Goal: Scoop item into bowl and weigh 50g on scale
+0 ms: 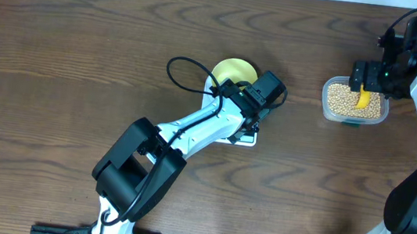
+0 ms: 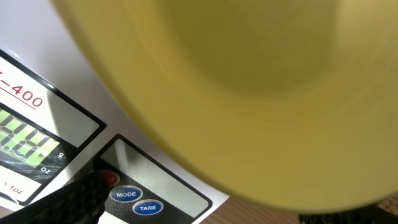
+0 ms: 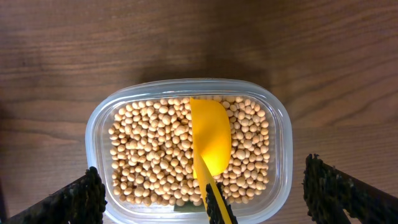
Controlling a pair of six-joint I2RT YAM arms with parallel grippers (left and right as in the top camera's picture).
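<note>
**Listing hazards: scoop unheld, bowl empty on the scale**

- Right gripper (image 3: pixel 205 180): fingers spread wide, holding nothing, poised above the clear plastic tub (image 3: pixel 96 124) near the desk's (image 1: pixel 83 40) right edge, towards the far corner.
- Soybeans (image 3: pixel 149 149): all in the tub. None are seen in the bowl.
- Yellow scoop (image 3: pixel 211 140): lying on the beans, handle pointing between the fingers.
  - Risk: the handle is thin and low, so closing jaws may miss it or pinch beans along with it.
  - Risk: the tub looks light, so a dig could slide or tip it.
- Pale-yellow bowl (image 1: pixel 232 70): on the white digital scale (image 2: pixel 68 68) near the desk's middle, well apart from the tub.
  - Risk: round beans may roll off the scoop on the way across.
- Left gripper (image 1: pixel 261 93): spread, gripping nothing, just beside the bowl and over the scale.
  - Risk: any touch on the bowl or platform would falsify the weight.
  - Risk: the arm also crowds the pouring path.
- Display (image 2: pixel 25 140): lit, digits too blurred to read.
  - Risk: if the bowl's weight is not zeroed with the TARE button (image 2: pixel 148 208), the target would be misjudged.
  - Risk: a full scoop may overshoot.
</note>
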